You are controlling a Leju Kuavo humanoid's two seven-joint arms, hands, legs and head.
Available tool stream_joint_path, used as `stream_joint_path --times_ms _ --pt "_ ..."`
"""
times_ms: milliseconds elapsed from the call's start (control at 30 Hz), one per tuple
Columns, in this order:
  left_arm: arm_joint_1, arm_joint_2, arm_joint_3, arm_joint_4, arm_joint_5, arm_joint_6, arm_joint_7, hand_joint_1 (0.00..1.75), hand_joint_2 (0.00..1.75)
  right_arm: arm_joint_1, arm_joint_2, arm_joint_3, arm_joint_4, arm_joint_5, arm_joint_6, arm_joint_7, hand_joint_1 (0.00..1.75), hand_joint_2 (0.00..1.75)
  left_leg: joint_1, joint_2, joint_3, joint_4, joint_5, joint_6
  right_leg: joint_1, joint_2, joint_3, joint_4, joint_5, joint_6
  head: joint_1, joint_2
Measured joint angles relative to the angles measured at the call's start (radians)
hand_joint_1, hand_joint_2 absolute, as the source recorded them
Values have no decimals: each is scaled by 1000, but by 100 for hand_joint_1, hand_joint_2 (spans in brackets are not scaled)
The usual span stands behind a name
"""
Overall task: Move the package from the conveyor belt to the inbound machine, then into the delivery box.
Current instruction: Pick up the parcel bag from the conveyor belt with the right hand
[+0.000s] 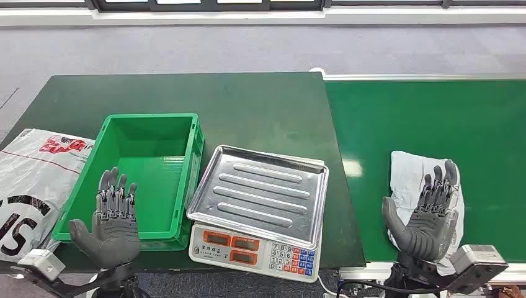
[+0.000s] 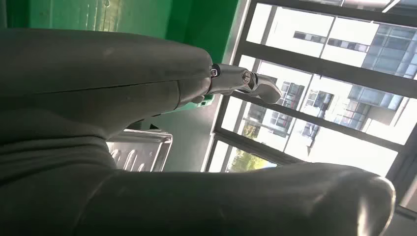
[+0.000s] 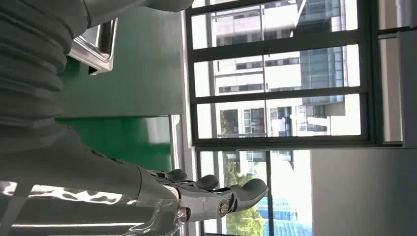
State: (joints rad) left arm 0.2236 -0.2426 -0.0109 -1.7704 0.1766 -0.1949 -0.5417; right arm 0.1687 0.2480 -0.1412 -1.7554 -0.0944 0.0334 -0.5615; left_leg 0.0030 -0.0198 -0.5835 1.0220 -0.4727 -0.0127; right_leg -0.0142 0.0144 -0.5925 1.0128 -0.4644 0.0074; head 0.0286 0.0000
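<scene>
Right hand (image 1: 425,217) hovered spread and empty over the grey package (image 1: 414,177) on the conveyor belt (image 1: 428,112), left hand (image 1: 115,217) likewise spread — nothing lifted, scale (image 1: 257,198) and green box (image 1: 152,143) both waiting

Grey left hand (image 2: 123,147), green bin (image 2: 147,19), steel tray (image 2: 140,152), windows (image 2: 324,83).

Green table (image 1: 260,105) w/ bin (image 1: 144,175), scale (image 1: 257,205), printed bag (image 1: 37,180); belt (image 1: 428,118) w/ package (image 1: 412,177).
</scene>
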Motion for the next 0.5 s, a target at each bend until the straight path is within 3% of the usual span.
stream_joint_path --times_ms 500 --pt "1 -1 7 -4 3 1 2 0 0 -15 0 0 29 6 -3 1 0 175 0 0 0 0 0 0 0 0 0 0 0 0 0 0"
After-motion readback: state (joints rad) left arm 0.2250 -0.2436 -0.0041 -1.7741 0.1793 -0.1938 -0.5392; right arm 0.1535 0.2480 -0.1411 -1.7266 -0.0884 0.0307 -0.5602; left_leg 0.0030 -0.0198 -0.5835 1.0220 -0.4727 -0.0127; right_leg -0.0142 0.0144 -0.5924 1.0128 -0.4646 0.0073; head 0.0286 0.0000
